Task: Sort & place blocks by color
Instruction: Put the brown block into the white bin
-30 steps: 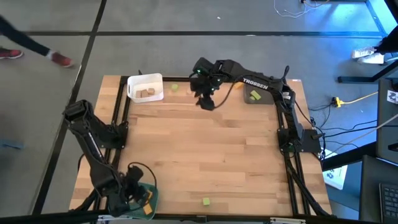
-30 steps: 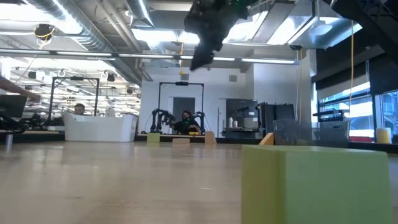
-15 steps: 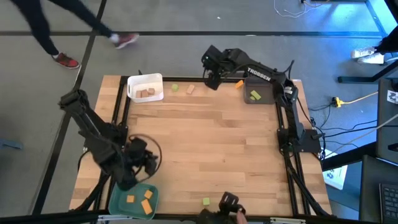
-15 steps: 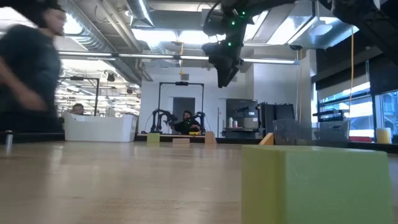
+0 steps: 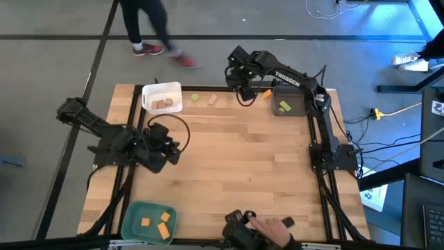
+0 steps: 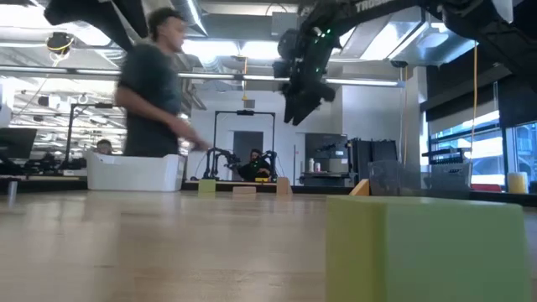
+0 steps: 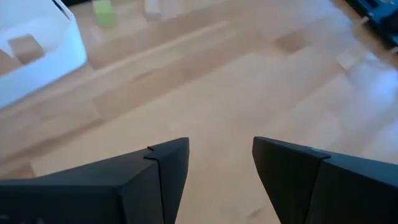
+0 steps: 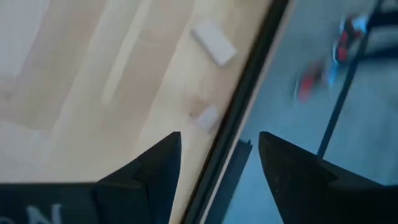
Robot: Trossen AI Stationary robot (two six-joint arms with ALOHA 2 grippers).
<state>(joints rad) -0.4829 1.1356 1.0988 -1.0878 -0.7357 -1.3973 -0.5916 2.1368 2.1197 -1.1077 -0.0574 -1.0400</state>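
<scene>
My left gripper [image 5: 175, 144] hangs open over bare wood at the table's left, pointing away from the white tray [image 5: 161, 97], which holds tan blocks [image 5: 164, 104]. Nothing is between its fingers [image 7: 219, 168]. My right gripper [image 5: 241, 89] hangs open above the far edge, to the right of a tan block [image 8: 213, 42] that lies flat on the wood. A green block [image 5: 195, 98] and that tan block [image 5: 211, 99] lie right of the white tray. An orange block [image 5: 266, 93] lies beside the grey tray [image 5: 297, 110], which holds a green block [image 5: 284, 106]. Orange blocks [image 5: 164, 230] lie in the teal tray [image 5: 135, 212].
A person's hand [image 5: 270, 228] with a dark object reaches over the near edge. A green block [image 6: 428, 247] stands close in the low view. Another person walks past beyond the far edge [image 5: 149, 21]. Black frame rails [image 5: 132, 125] run along the table's sides.
My left gripper has risen from over the teal tray at the near left corner and swung toward the far edge, turning as it went. My right gripper has gone toward the far edge and rolled. A hand has come in at the near edge.
</scene>
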